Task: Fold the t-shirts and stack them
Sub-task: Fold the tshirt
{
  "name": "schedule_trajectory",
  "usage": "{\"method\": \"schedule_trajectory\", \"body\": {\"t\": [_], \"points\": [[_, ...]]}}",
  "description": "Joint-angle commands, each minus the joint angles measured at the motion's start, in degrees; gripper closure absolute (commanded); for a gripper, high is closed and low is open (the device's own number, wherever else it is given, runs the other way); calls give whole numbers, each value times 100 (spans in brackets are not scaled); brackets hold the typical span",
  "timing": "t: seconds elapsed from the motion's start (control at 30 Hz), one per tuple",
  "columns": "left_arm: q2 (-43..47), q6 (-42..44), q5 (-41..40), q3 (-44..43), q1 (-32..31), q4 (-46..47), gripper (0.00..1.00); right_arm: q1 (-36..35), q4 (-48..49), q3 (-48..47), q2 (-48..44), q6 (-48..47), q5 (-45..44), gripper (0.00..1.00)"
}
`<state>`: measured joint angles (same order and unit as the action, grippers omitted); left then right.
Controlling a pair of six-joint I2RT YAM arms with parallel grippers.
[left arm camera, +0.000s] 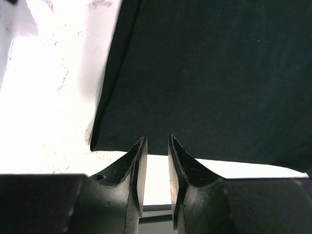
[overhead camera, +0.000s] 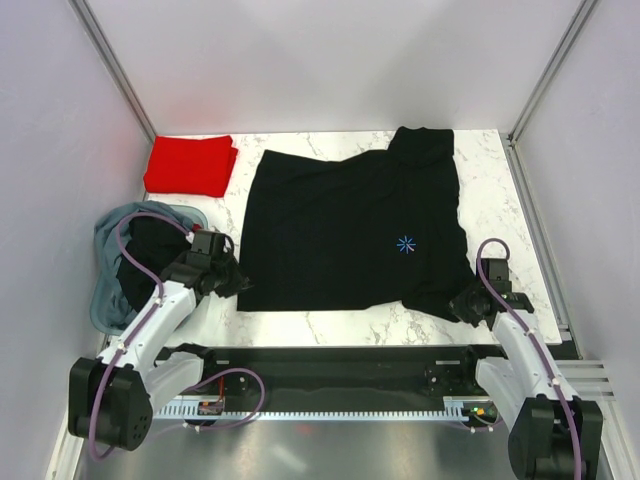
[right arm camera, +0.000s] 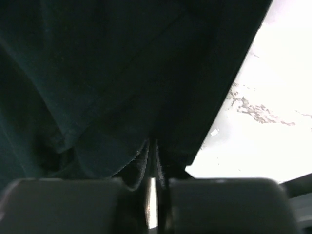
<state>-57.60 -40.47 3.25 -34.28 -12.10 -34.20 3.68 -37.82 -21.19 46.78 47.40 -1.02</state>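
A large black t-shirt [overhead camera: 355,230] with a small blue mark lies spread flat on the marble table [overhead camera: 330,325]. A folded red t-shirt [overhead camera: 190,165] lies at the far left. My left gripper [overhead camera: 232,278] is at the black shirt's near left corner. In the left wrist view it [left arm camera: 156,140] is open by a narrow gap, with its tips at the hem of the shirt [left arm camera: 209,73]. My right gripper [overhead camera: 468,303] is at the near right corner. In the right wrist view it [right arm camera: 152,142] is shut on bunched black cloth [right arm camera: 97,73].
A grey-blue fabric tub [overhead camera: 105,300] stands at the left edge, beside my left arm, with dark cloth [overhead camera: 150,245] in it. White walls close the table on three sides. A black rail [overhead camera: 330,365] runs along the near edge.
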Motion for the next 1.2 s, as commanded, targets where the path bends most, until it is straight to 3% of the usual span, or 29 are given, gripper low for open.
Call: {"method": "schedule_trajectory", "body": {"t": [0.0,0.03,0.2,0.27,0.3,0.4,0.43,0.77,0.83,0.97,1.07,1.17], "points": [[56,-339,-559,44,-100,-34,69,-8,319,71,111,-99,84,95],[56,-391,-640,27,-135,-61,69,-8,337,54,146,-116,93,100],[117,-497,-834,-26,-293,-219,69,-8,162,-121,-11,-292,347,99],[161,-541,-869,-35,-337,-228,69,-8,-127,-464,-160,-441,409,83],[179,-550,-887,-43,-363,-237,69,-8,-259,-587,-204,-433,366,59],[171,-585,-940,-52,-390,-228,69,-8,-506,-772,-468,-285,392,32],[136,-594,-940,-52,-407,-228,69,-8,-533,-746,-556,-249,418,29],[223,-585,-931,1,-434,-228,70,-17,-332,-228,-364,15,620,22],[241,-585,-922,9,-434,-228,70,-34,-296,-219,-110,15,603,8],[223,-594,-940,1,-425,-228,70,-157,-138,-245,418,7,445,3],[153,-611,-966,-35,-425,-210,70,-210,20,-263,840,-20,331,5],[92,-620,-1019,-26,-434,-167,70,-201,248,-236,1087,-90,278,20]]}}
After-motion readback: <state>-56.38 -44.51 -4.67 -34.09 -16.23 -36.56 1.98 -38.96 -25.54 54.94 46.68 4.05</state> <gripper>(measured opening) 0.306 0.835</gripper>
